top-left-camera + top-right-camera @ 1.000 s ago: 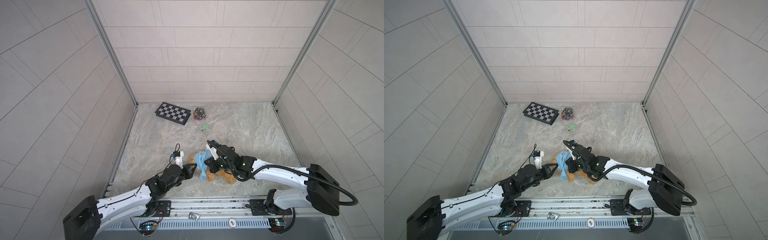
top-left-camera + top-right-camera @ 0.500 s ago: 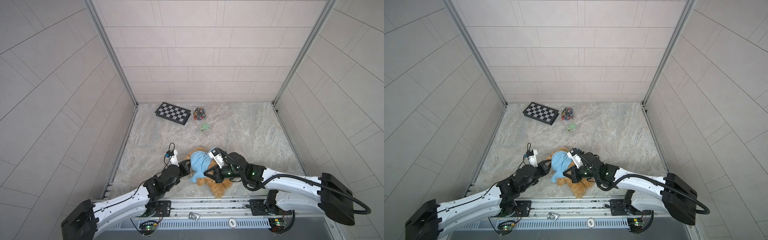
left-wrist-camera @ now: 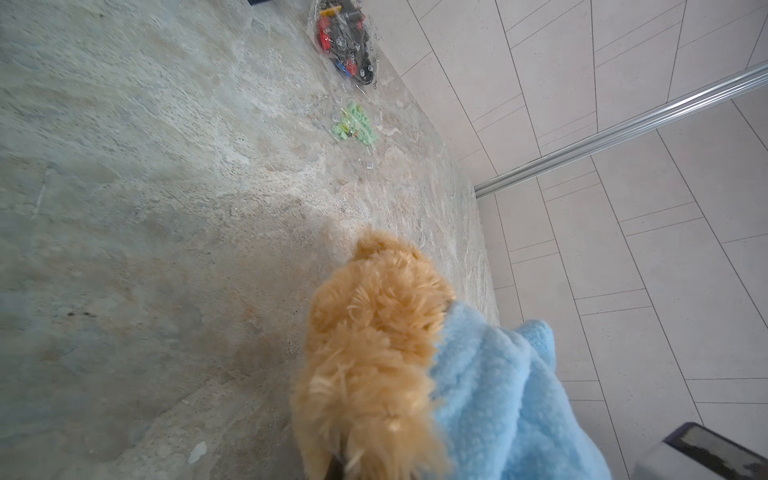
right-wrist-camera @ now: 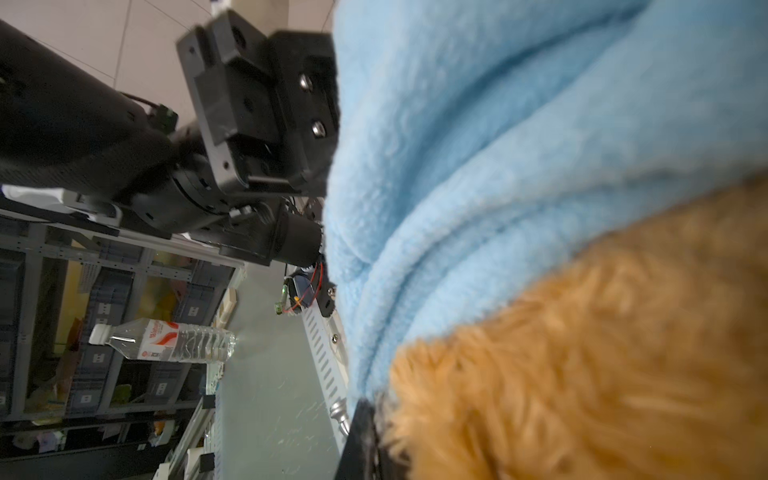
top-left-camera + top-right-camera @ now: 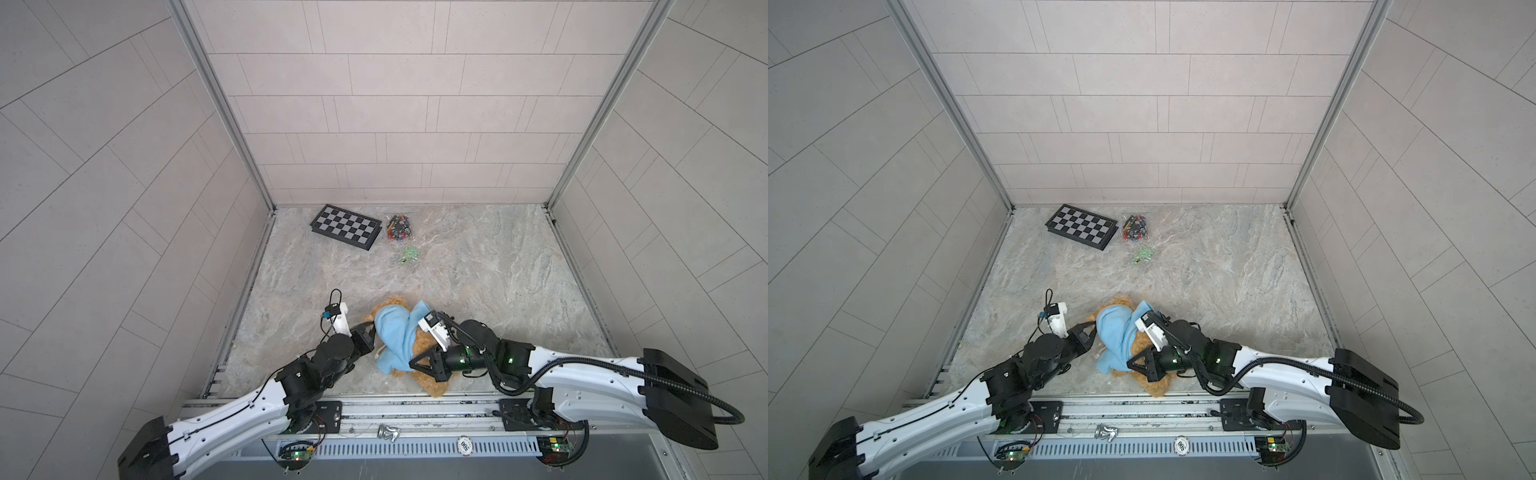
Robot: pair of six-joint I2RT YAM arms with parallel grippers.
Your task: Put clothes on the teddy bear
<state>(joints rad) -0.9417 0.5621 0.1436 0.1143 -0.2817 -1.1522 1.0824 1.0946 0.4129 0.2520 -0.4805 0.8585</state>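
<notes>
While the teddy bear [image 5: 432,384] lies at the near edge of the table [image 5: 498,270] with the hoodie [image 5: 395,332] draped over it, the right gripper [image 5: 413,362] is clamped on the hoodie hem and the left gripper [image 5: 371,331] is closed at its side (grip target unclear).

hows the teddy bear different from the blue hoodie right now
Colour: the teddy bear is golden-brown, the hoodie light blue.
Pile: the teddy bear's fur is long and shaggy, the hoodie's fleece short and dense.
Pose: the hoodie lies bunched over the teddy bear's middle; the teddy bear lies under it on the table, fur showing at both ends.
Shared: both are soft and fuzzy, together near the table's front edge.
</notes>
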